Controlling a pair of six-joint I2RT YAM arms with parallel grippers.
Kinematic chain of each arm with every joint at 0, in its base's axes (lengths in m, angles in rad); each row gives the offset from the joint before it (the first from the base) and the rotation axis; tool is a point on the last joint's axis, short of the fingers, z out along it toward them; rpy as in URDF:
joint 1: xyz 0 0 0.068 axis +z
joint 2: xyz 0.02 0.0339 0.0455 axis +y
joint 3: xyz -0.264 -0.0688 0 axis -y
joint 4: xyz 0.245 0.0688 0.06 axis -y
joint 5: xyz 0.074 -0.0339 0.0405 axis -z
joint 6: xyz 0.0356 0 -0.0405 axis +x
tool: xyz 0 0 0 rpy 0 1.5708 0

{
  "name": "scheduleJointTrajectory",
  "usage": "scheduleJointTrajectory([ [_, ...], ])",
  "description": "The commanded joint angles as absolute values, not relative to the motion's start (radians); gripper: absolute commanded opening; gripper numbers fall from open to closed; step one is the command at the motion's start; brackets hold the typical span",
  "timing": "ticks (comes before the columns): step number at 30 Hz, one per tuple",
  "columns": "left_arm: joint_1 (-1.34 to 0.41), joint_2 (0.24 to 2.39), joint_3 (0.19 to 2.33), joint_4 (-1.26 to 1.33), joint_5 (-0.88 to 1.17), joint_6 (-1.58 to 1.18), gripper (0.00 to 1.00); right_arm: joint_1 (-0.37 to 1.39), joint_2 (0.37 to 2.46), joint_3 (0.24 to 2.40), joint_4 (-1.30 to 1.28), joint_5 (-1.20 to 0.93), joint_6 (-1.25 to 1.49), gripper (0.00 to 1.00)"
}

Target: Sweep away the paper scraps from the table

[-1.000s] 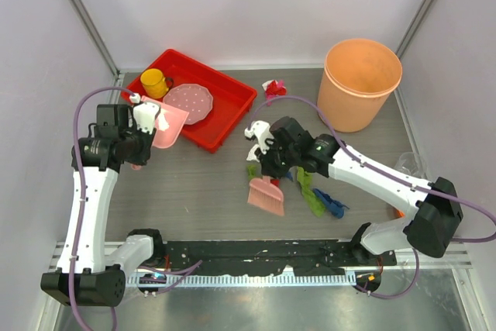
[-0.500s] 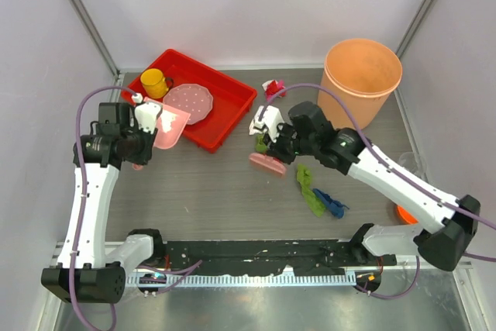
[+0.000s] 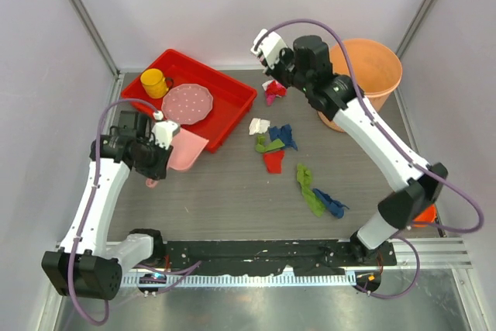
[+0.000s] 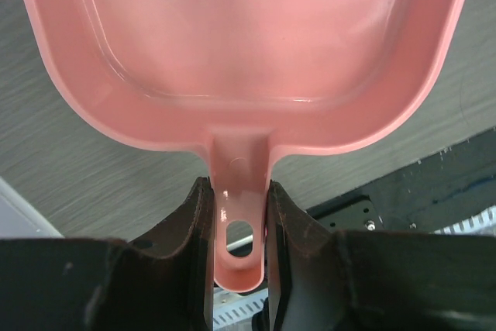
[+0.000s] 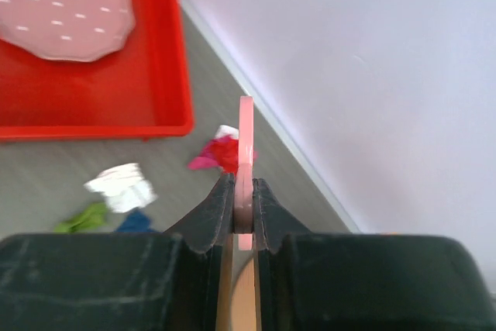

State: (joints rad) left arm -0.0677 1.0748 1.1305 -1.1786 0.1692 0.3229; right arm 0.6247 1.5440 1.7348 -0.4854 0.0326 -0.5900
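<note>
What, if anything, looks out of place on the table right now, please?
Only the paper scraps stand out: they lie loose on the table, a cluster beside the red tray, a green and blue pair nearer the arms, and a red-magenta one by the orange bin. Nothing looks tipped or broken.

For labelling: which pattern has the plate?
Plate: pink, small white dots; clearest in right wrist view.

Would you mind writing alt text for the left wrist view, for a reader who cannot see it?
The left gripper is shut on the handle of a pink dustpan, whose glossy, empty pan fills the upper frame. Behind it lies the grey wood-grain table, with a black base rail at lower right.
</note>
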Motion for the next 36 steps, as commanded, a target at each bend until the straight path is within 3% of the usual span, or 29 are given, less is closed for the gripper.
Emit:
scheduleJointTrajectory([
  [1,-0.129,1.032,1.088,-1.204,0.210,0.356,0.00,0.510,1.646,1.842,-0.280,0.034,-0.692,0.01],
  [10,-0.201,1.065,0.985,-1.192,0.224,0.382,0.00,0.413,1.943,1.882,-0.104,-0.224,-0.922,0.01],
  [18,-0.218,1.092,0.977,-1.177,0.221,0.379,0.00,0.413,2.060,1.904,-0.279,-0.304,-1.052,0.01],
  [25,-0.262,1.134,0.963,-1.125,0.169,0.384,0.00,0.413,1.890,1.622,-0.324,-0.380,-1.046,0.01],
  [31,-0.347,1.192,0.974,-1.097,0.132,0.390,0.00,0.423,1.651,1.356,-0.298,-0.419,-0.815,0.01],
  [36,-0.383,1.190,0.979,-1.083,0.150,0.406,0.00,0.546,1.421,1.169,-0.388,-0.352,-0.747,0.01],
])
